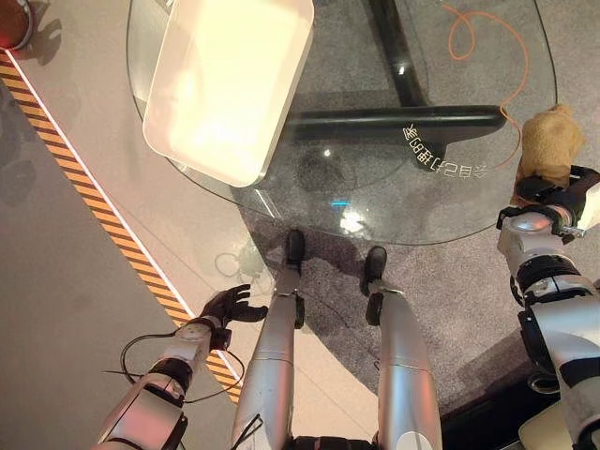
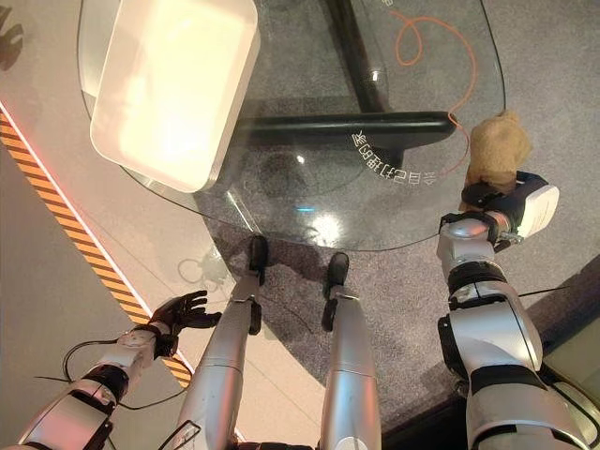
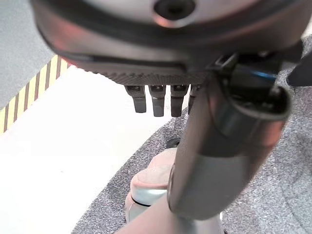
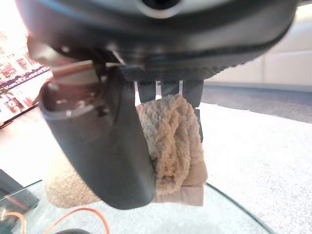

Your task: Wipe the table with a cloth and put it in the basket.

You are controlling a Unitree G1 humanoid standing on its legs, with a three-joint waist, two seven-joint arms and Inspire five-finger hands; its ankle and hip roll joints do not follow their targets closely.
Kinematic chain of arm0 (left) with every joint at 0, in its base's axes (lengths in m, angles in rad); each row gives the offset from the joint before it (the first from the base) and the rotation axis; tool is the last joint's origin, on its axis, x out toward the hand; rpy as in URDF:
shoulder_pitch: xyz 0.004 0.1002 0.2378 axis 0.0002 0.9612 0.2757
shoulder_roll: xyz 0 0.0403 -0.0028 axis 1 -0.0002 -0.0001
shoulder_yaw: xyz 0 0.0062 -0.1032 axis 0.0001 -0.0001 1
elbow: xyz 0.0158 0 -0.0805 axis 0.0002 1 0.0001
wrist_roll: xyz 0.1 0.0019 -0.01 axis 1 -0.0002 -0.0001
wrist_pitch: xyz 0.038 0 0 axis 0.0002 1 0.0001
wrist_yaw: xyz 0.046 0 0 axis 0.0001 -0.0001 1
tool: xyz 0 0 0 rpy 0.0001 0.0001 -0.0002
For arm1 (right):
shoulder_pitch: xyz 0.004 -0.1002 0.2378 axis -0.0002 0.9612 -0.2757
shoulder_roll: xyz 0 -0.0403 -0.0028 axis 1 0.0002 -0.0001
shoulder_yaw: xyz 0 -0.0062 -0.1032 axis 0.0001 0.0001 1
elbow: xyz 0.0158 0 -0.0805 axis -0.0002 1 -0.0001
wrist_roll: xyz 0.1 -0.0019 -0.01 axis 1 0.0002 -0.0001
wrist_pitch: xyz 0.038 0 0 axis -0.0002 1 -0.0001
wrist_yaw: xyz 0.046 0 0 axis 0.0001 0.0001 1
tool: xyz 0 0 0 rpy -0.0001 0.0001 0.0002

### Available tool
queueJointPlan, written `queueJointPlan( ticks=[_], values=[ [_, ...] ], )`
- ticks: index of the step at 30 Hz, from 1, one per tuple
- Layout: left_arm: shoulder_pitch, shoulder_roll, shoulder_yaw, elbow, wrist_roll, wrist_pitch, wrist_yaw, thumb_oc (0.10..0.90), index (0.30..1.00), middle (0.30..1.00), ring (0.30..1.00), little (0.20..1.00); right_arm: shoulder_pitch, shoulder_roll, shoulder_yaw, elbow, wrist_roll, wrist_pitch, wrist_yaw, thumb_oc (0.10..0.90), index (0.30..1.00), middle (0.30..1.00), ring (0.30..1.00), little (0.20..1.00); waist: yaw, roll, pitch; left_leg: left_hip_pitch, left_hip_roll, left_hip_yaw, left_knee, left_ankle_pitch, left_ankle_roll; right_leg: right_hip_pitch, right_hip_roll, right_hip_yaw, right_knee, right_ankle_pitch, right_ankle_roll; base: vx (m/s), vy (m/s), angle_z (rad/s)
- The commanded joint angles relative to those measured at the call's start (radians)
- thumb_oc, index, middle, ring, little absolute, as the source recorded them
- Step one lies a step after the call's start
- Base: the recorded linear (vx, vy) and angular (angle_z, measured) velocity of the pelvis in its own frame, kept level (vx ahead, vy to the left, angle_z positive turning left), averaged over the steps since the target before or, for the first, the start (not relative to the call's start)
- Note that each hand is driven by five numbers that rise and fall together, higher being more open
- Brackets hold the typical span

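At lower left the left hand hangs low beside the table with fingers loosely spread and nothing in them, apparently idle; at upper left a pale, smooth, round-cornered basket sits on the round glass table, probably waiting for the cloth; at right the right hand is clamped on the tan, nubbly cloth, bunched at the table's edge, seemingly for wiping.

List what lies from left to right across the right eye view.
Left hand, open and low beside the floor's striped tape → white basket on the glass table → orange cord → tan cloth, gripped by the right hand at the table's right edge.
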Motion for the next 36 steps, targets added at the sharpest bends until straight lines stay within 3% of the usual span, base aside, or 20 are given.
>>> queueJointPlan(
  ticks=[1,17,36],
  values=[
    [0.045,-0.025,0.017,0.054,-0.001,0.002,0.008,0.8,0.9,0.9,0.9,0.9,-0.083,-0.037,0.087,-0.095,-0.095,-0.035,0.051,0.1,0.3,0.3,0.3,0.2,0.025,0.052,-0.018,0.023,-0.035,0.037,0.133,-0.135,0.057,0.036,0.064,-0.011,-0.067,0.053,-0.011,0.0,0.0,0.0],
    [0.086,-0.075,-0.009,0.008,0.005,-0.014,0.045,0.8,0.9,0.9,0.9,0.9,-0.14,0.067,0.33,-0.413,-0.383,0.099,0.117,0.1,0.3,0.3,0.3,0.2,0.038,0.068,-0.018,0.031,-0.045,0.051,0.119,-0.118,0.05,0.041,0.064,-0.017,-0.074,0.047,-0.023,0.0,0.015,-0.04],
    [0.09,-0.109,-0.012,0.006,0.021,-0.029,0.058,0.8,0.9,0.9,0.9,0.9,-0.102,0.145,0.459,-0.521,-0.522,0.088,0.244,0.1,0.3,0.3,0.3,0.2,0.04,0.074,-0.018,0.028,-0.047,0.063,0.116,-0.109,0.048,0.033,0.061,-0.018,-0.079,0.051,-0.028,0.0,0.003,0.02]
  ],
)
